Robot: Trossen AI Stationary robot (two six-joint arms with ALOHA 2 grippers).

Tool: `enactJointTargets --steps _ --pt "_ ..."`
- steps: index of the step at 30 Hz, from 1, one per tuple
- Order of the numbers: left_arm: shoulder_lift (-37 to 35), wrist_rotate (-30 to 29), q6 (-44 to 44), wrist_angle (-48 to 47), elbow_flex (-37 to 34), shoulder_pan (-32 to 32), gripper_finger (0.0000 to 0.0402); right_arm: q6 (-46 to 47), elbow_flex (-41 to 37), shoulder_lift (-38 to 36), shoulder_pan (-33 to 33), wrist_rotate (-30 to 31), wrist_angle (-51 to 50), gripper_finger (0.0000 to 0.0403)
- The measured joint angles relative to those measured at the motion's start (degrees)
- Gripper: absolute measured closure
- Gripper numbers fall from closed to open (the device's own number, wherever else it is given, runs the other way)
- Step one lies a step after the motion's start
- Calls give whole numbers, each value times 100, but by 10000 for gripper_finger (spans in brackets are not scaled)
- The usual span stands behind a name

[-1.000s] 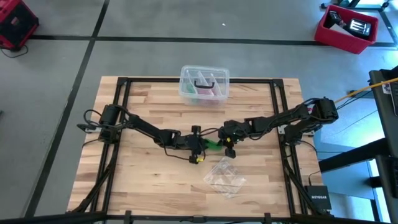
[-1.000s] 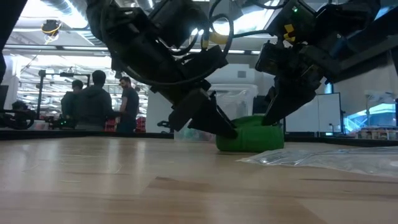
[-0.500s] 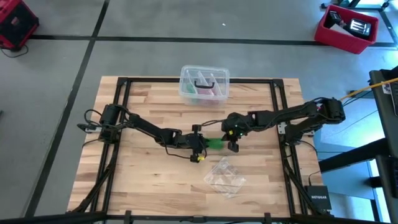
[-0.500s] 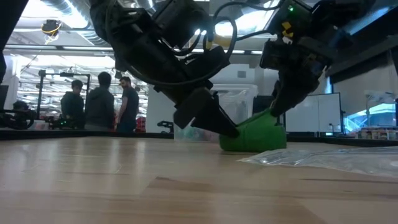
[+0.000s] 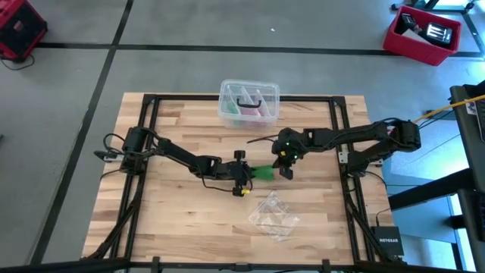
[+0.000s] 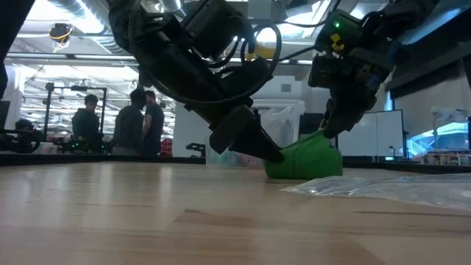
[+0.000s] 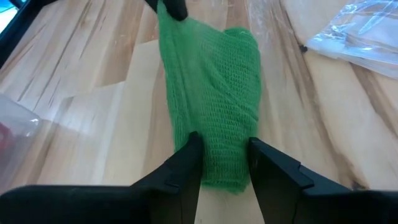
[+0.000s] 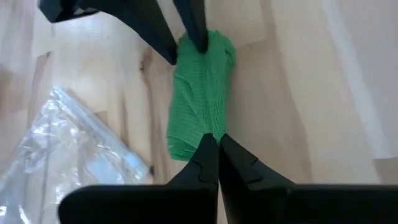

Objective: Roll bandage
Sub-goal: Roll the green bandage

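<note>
We've open wood near the table (image 5: 174, 212) front-left; plastic bag (image 5: 274, 216) blocks front-centre, clear box (image 5: 248, 102) sits at back.

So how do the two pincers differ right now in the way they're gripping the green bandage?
The left pincer has its fingers apart, clamped around one end of the rolled bandage; the right pincer is pinched fully shut on a thin edge of fabric at the other end. In the low view the left sits down near the table, while the right comes down from above. Both hold the same bandage.
</note>
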Motion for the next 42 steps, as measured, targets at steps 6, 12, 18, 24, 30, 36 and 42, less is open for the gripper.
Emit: enactJointTargets --steps 6,12,18,24,30,36,42 --pt "0 -2 2 -4 0 2 281 -293 -2 -2 -326 -1 -143 402" --pt "4 -2 -3 -24 -22 4 281 -342 -11 126 -279 -8 419 392" --pt "9 10 -79 38 -24 13 281 -266 -11 647 -97 455 573 373" --pt "9 25 -201 62 -24 13 281 -220 -11 740 -61 678 575 321" --pt "9 26 -213 98 -24 24 281 -549 331 266 -226 651 -720 242" --pt "9 26 -285 107 -21 24 281 -664 362 -165 -155 434 -1101 211" --pt "9 24 -370 123 -20 17 281 -350 -124 -306 534 417 -21 210"
